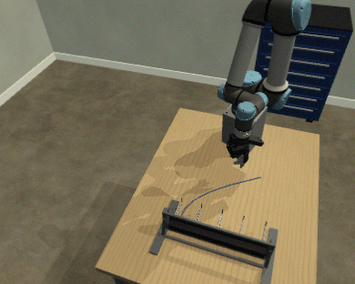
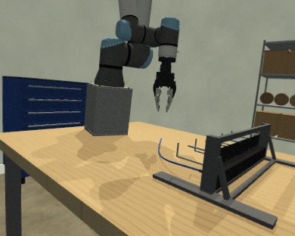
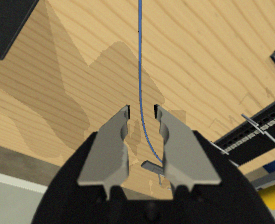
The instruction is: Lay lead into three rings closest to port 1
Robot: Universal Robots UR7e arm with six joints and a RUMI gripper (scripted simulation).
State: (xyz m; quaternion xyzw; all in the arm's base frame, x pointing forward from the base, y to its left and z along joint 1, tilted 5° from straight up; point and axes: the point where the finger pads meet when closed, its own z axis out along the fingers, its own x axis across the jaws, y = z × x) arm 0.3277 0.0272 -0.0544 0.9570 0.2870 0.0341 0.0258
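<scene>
Pale wood tabletop (image 1: 279,182) (image 2: 115,166) (image 3: 198,55) between grey-green walls (image 1: 138,32) (image 2: 209,49), claw (image 1: 241,163) (image 2: 163,110) (image 3: 141,105) above, jaws partly spread, pinching nothing.

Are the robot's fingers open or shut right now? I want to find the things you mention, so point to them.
Open: the fingers (image 2: 163,110) stand apart, holding nothing, high above the table (image 1: 284,182) (image 2: 104,166) (image 3: 203,45).

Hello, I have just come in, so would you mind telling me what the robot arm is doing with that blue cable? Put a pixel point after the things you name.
Nothing is holding the blue cable (image 1: 221,187) (image 2: 175,163) (image 3: 140,60) at this moment. The arm's gripper (image 1: 241,165) (image 2: 163,110) (image 3: 141,105) hangs above the table, pointing down, its jaws parted with nothing between them. The cable curves out from the rack (image 1: 220,233) (image 2: 209,163), its far end loose. It still has to be laid into the rings, so the arm is probably preparing to pick it up.
</scene>
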